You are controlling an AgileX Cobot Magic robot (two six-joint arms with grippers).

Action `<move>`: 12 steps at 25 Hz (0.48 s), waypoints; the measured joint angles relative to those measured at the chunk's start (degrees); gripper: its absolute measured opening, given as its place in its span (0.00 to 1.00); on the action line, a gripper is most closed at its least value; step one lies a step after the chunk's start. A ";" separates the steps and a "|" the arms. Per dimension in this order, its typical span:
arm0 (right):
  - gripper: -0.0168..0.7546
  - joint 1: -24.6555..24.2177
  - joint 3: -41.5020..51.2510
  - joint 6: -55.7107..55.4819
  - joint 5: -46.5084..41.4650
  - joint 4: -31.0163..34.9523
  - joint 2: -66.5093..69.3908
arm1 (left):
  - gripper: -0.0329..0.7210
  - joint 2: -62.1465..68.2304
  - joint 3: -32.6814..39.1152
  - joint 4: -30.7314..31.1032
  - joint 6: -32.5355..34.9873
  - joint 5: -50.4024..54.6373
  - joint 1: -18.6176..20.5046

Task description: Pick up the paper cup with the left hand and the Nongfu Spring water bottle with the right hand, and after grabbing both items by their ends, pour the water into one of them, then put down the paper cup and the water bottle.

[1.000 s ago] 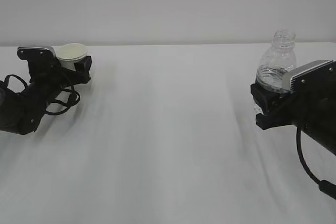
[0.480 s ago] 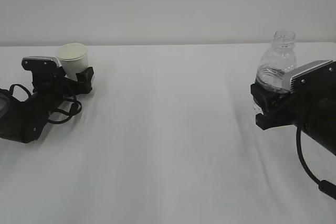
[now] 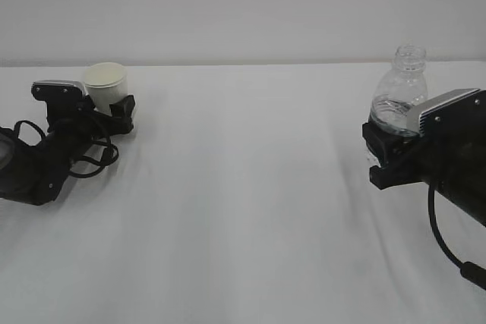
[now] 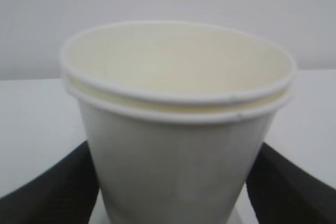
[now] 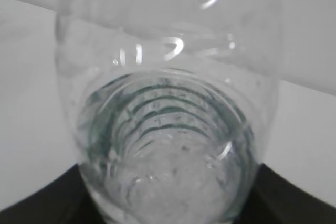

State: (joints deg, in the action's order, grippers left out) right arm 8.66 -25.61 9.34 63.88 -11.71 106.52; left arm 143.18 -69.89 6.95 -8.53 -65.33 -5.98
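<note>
The cream paper cup [image 3: 105,81] [image 4: 178,129] stands upright at the far left, between the fingers of my left gripper [image 3: 97,104] [image 4: 176,192]. Both black fingers [image 4: 47,198] are beside its lower walls, but the gripper is still almost fully open. At the right, the clear uncapped Nongfu Spring water bottle [image 3: 399,89] [image 5: 168,103] stands almost upright in my right gripper [image 3: 383,153] [image 5: 170,198], which is shut on its lower body. Water [image 3: 391,115] fills the bottle's lower part. The gripper hides the bottle's base and label.
A white cloth-covered table [image 3: 243,210] stretches between the two arms, and its far edge meets a pale wall [image 3: 243,5]. A black cable [image 3: 444,240] loops under the right arm near the right border.
The left gripper has lowered slightly around the cup, which has stayed upright in place. The right gripper and bottle have not moved.
</note>
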 joint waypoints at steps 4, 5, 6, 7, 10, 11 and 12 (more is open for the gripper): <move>0.57 0.00 0.00 0.22 0.00 0.00 0.24 | 0.85 0.00 -0.75 0.12 0.00 0.00 0.00; 0.57 0.00 0.00 0.46 0.00 0.00 0.24 | 0.84 0.00 -0.89 0.12 0.00 0.00 0.00; 0.57 0.00 0.00 0.63 0.00 0.00 0.24 | 0.84 0.00 -0.89 0.12 0.00 0.00 0.00; 0.57 0.00 0.00 0.77 0.00 0.00 0.24 | 0.84 0.00 -0.89 0.12 0.00 0.00 0.00; 0.57 0.00 0.00 0.86 0.00 0.00 0.24 | 0.83 0.00 -1.01 0.12 0.00 0.00 0.00; 0.57 0.00 0.00 0.91 0.00 0.00 0.24 | 0.83 0.00 -1.01 0.12 0.00 0.00 0.00; 0.57 0.00 0.00 0.91 0.00 0.00 0.24 | 0.83 0.00 -1.01 0.12 0.00 0.00 0.00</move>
State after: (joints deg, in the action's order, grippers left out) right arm 8.66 -25.61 10.25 63.88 -11.71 106.75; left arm 143.18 -70.91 7.07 -8.53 -65.33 -5.98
